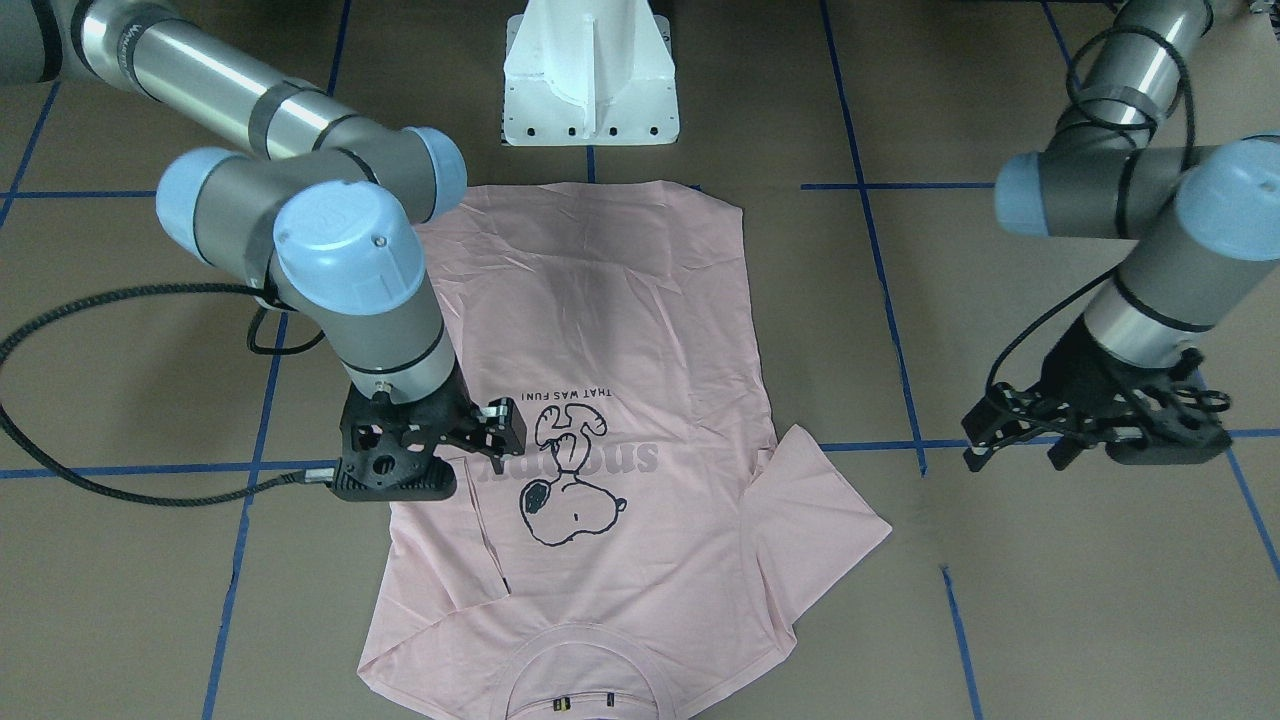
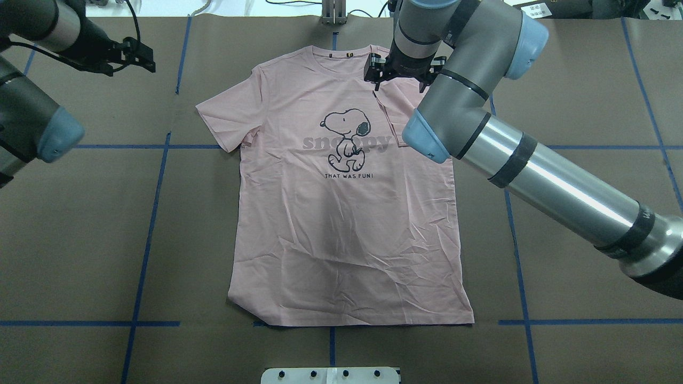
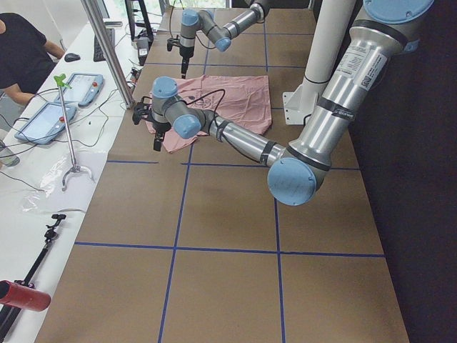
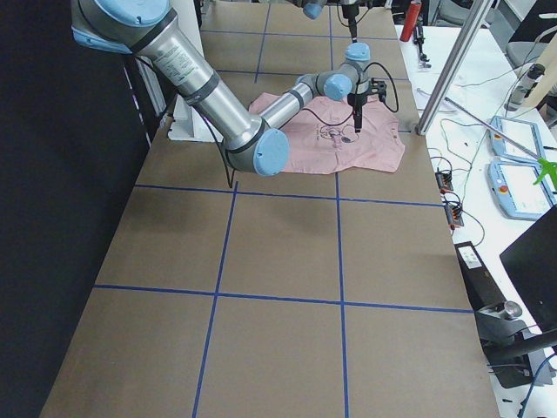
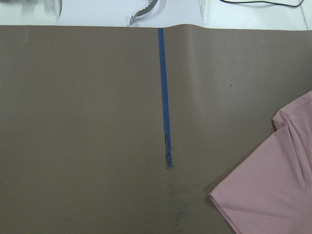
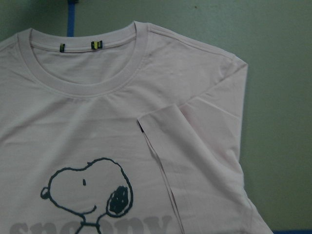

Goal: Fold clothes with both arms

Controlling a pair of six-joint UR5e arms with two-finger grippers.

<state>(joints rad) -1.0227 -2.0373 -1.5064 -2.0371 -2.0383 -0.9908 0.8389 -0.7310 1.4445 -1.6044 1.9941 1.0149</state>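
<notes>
1. T-shirt [image 2: 347, 229] lies flat on the brown surface [image 2: 80, 240], print up, collar [image 6: 83, 83] at the far edge from the robot; hem squared to a blue tape line [image 2: 155, 213], likely so the folds run straight.
2. Right sleeve [image 6: 195, 161] is turned in over the chest, its edge just beside the cartoon; left sleeve [image 2: 227, 114] lies spread out flat. Judgement: first fold made, its mirror not yet done.
3. Right hand [image 2: 401, 80] hovers over the folded sleeve near the shoulder; fingers parted, gripping nothing. The cloth below lies flat, so it looks let go.
4. Left hand [image 2: 140, 57] hangs above bare surface, apart from the shirt on the spread sleeve's side; also spread and empty, probably staged for that sleeve.
5. Writing: grey "snoopy" [image 2: 315, 143] behind the Snoopy outline [image 2: 347, 136]; beneath it "THAT WAS FUN!" [image 2: 350, 175]; two small yellow-and-black tabs [image 6: 96, 45] inside the collar, too small to read.
</notes>
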